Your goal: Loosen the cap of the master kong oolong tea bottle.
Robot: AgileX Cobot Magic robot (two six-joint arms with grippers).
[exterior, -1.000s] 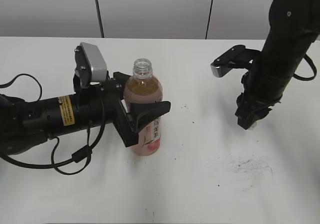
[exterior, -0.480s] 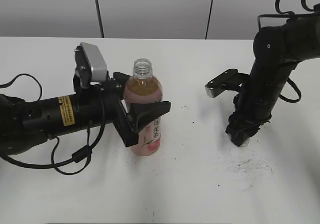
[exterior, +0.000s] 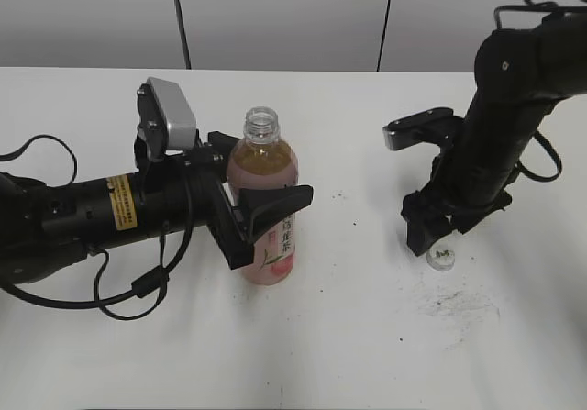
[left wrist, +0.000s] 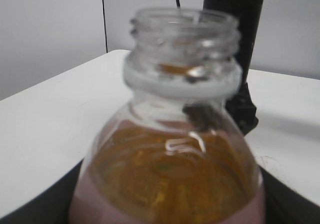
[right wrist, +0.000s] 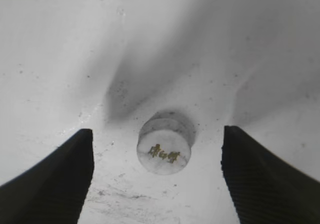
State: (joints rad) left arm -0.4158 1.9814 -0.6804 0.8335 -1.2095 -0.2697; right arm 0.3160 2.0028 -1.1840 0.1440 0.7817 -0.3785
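Clearly the loosening is done and more: the master kong oolong tea bottle stands upright with its threaded neck bare, left of the table's middle, and the cap lies on the table toward the right edge, well apart from it. I judge nothing of the task is left except perhaps backing my arms away.

My left gripper is clamped around the bottle's body at label height. My right gripper hangs just above the cap with its jaws spread wide, one on each side, touching nothing.

Only the right wrist view shows the cap's top with its gold mark and the clear gaps to both fingers. The left wrist view alone shows the open mouth close up, with the neck ring in place.
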